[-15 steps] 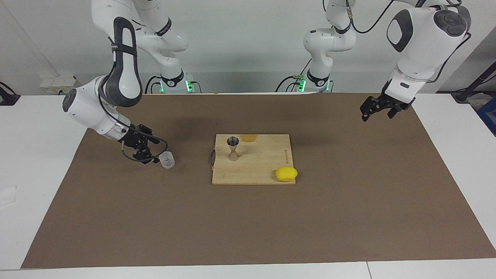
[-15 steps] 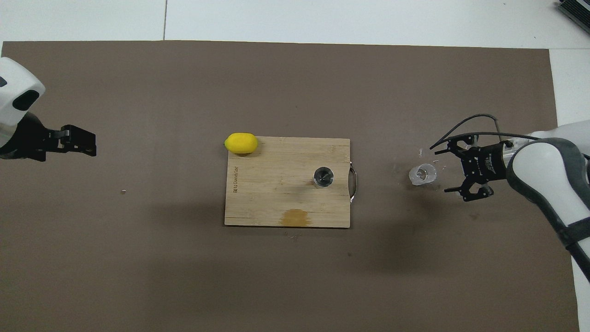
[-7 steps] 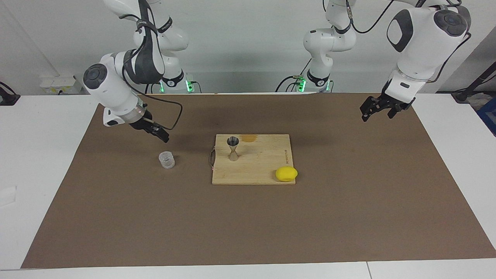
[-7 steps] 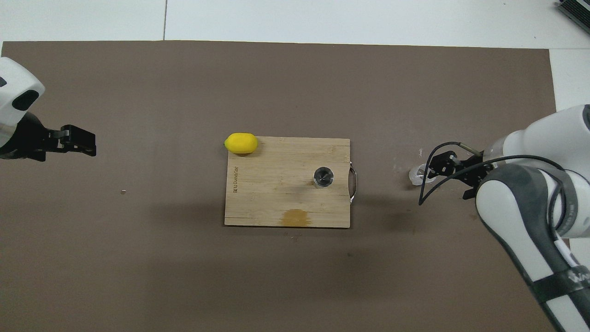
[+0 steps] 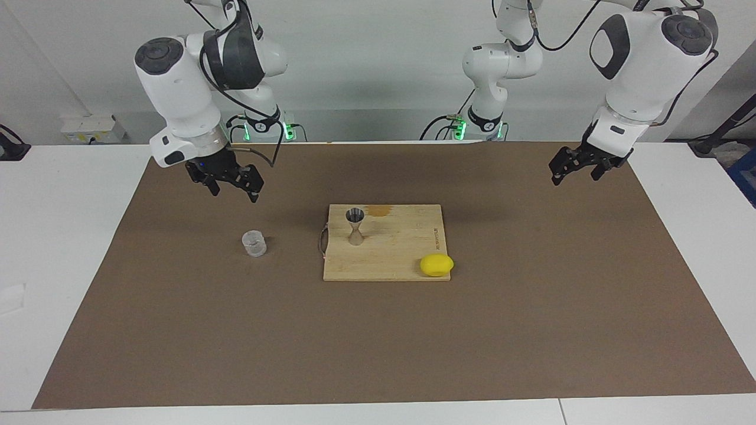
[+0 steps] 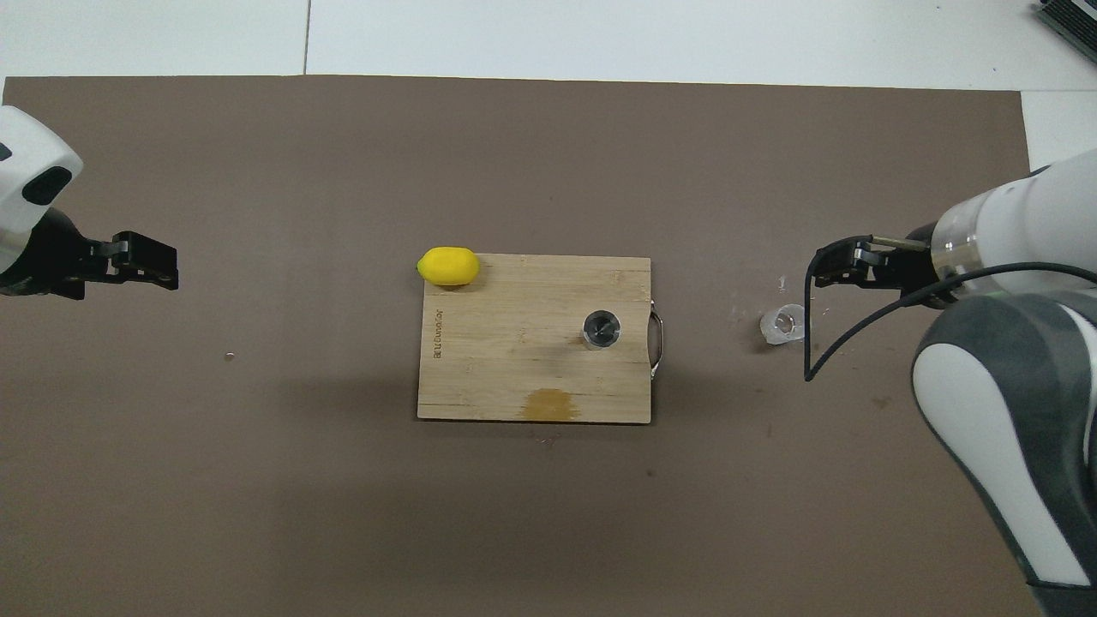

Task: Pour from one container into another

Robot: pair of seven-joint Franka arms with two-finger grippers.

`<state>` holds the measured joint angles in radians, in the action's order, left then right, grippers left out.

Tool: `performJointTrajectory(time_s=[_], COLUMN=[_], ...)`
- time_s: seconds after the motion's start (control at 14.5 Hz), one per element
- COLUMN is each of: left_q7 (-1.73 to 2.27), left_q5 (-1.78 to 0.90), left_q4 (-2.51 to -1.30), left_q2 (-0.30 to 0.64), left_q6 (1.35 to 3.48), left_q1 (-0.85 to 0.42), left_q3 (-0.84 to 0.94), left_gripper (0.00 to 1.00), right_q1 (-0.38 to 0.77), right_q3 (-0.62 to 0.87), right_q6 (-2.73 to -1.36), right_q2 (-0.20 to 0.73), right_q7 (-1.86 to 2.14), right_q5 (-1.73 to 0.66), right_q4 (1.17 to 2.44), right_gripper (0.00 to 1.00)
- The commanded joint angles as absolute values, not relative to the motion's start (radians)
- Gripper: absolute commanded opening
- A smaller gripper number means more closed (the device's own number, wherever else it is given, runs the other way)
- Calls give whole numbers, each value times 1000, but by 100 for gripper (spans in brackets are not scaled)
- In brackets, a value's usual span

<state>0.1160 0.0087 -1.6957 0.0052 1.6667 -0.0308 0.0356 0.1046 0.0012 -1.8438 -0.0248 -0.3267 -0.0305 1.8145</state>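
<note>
Small clear cup (image 5: pixel 254 243) upright on brown mat (image 5: pixel 378 342)

Right arm lifts away from the clear cup

A second ago the right gripper (image 5: pixel 233 188) sat low on the brown mat (image 5: pixel 531 330), jaws spread level just beside the clear cup (image 5: pixel 254 243) on the side toward the right arm's end of the table; half a second ago it had risen and swung round, and now it hangs high in the air, fingers pointing down and apart, holding nothing, over bare mat just beyond the cup from the robots' edge, with the arm's wrist and forearm drawn upright above it. In the overhead view the gripper (image 6: pixel 844 264) no longer overlaps the cup (image 6: pixel 782 324)
</note>
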Motion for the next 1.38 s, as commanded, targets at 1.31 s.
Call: performJointTrajectory(time_s=[1.31], left_q7=[127], left_q5=[3], left_q4=[-1697], left_q2=[2], left_q6=[1675], left_q1=[-35], left_q3=[28], left_gripper=[100], right_q1=[63], right_q3=[-3], right_q6=[-1687], right_q2=[-5], right_q7=[-150], right_q5=[20], right_q4=[1655], right_gripper=[100])
